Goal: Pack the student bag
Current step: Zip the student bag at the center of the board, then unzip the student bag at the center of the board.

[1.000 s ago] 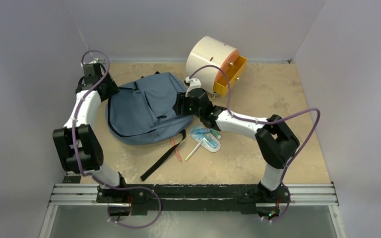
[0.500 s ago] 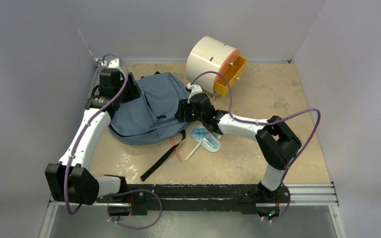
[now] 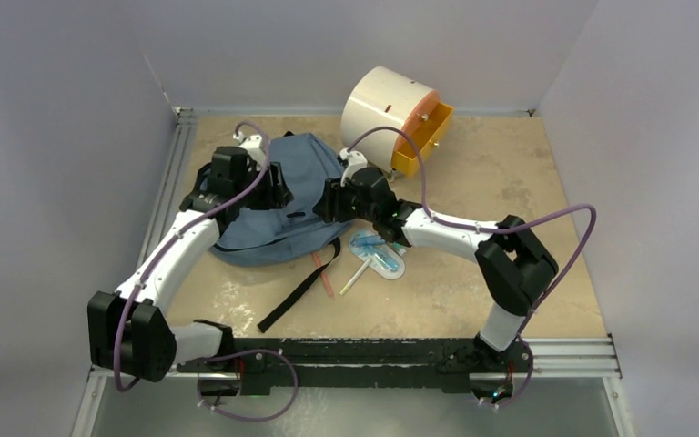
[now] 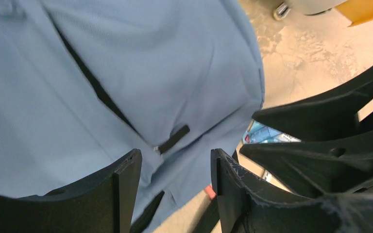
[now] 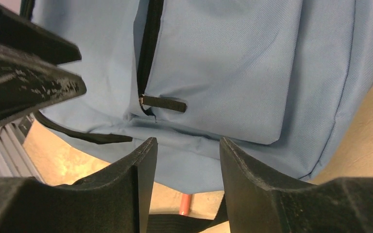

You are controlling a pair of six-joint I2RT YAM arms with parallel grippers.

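Backpack, slate-blue fabric, black zipper lines: lies flat on the tan table, left of centre, with one black strap trailing toward the near edge. Left gripper: over the bag's front panel, jaws apart, nothing between them. Right gripper: at the bag's right side, facing the left one, jaws apart, empty; black zipper pull tab just beyond its fingertips. Clear pouch, pale green pen: on the table just right of the bag; orange pen: just in front of the bag's near edge. Cream cylindrical cabinet, orange drawer pulled out: far side.
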